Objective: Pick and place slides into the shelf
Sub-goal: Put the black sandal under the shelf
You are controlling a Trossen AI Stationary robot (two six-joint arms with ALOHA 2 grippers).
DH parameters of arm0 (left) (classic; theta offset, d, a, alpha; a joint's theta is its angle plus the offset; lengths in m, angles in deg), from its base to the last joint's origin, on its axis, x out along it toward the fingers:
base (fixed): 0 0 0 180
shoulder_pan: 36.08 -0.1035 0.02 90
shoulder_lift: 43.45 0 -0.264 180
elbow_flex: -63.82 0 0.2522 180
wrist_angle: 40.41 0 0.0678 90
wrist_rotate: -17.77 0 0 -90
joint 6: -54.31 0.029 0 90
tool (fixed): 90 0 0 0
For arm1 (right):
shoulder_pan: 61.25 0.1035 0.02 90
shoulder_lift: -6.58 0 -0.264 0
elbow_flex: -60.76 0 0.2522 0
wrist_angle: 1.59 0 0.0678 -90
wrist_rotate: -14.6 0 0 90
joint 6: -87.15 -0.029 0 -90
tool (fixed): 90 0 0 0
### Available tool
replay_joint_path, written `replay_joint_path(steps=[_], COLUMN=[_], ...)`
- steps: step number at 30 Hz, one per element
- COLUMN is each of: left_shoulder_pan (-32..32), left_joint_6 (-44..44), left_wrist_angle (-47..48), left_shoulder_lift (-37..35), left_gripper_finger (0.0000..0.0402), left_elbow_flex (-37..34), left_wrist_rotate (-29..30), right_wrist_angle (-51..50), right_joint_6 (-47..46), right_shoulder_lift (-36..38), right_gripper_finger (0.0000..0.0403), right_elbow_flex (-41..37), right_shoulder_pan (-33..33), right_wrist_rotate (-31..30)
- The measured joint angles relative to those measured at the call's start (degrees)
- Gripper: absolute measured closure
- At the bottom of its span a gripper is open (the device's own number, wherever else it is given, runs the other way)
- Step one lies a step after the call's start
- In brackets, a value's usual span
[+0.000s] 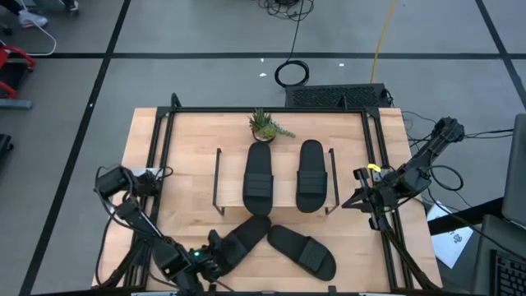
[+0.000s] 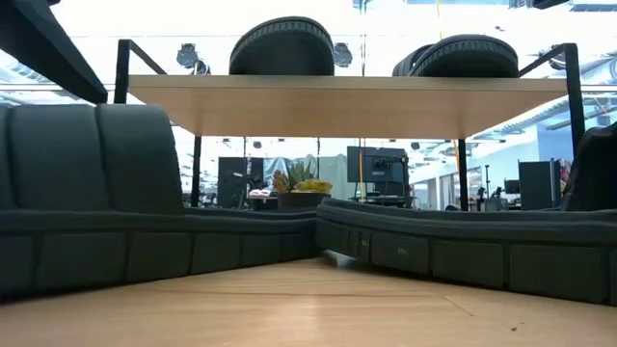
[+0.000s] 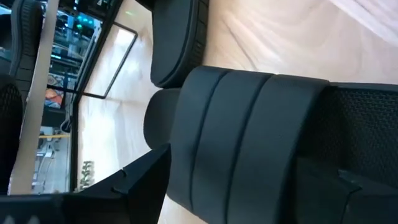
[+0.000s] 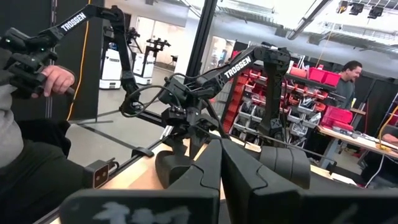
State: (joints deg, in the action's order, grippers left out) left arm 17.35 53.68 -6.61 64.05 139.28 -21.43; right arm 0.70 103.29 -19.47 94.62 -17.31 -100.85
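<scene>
On top of the low light-wood shelf (image 1: 275, 156), well beyond the left claw (image 1: 215, 256): two matte black open-toe slides (image 1: 258, 179) already placed. Third pick under way. Straddling the strap of another black slide (image 1: 243, 240) on the desk (image 1: 189, 177), fingers spread, not yet clenched. Next: close, lift, carry to shelf. Right claw (image 1: 363, 197) pressed shut, idle beside shelf.

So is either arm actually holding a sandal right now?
Not yet: the left gripper straddles the lower-left slide across its strap; contact isn't clear. The right gripper holds nothing.

grey floor (image 1: 205, 74) with dark lines, red parts bins (image 4: 323, 93), bright ceiling lights (image 4: 348, 6)
</scene>
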Motion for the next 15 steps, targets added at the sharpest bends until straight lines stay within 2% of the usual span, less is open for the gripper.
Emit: replay_joint_path(steps=[9,12,15], left_shoulder_pan=[-4.47,-4.63,-4.55], left_joint_6=[-5.94,-7.06,-7.82], left_wrist_angle=[-0.65,-0.79,-0.37], left_shoulder_lift=[-0.24,-0.24,-0.24], left_gripper_finger=[0.0124,0.0174,0.0276], left_elbow_flex=[-1.23,-1.87,-1.90], left_wrist_rotate=[-7.83,-7.92,-7.26], right_wrist_angle=[0.00,0.01,0.00], right_joint_6=[0.00,0.00,0.02], right_shoulder_lift=[-0.04,-0.04,-0.04], right_gripper_finger=[0.0403,0.0403,0.0403], right_elbow_flex=[0.00,0.00,0.00], right_shoulder_pan=[0.00,0.00,0.00], right_wrist_rotate=[0.00,0.00,0.00])
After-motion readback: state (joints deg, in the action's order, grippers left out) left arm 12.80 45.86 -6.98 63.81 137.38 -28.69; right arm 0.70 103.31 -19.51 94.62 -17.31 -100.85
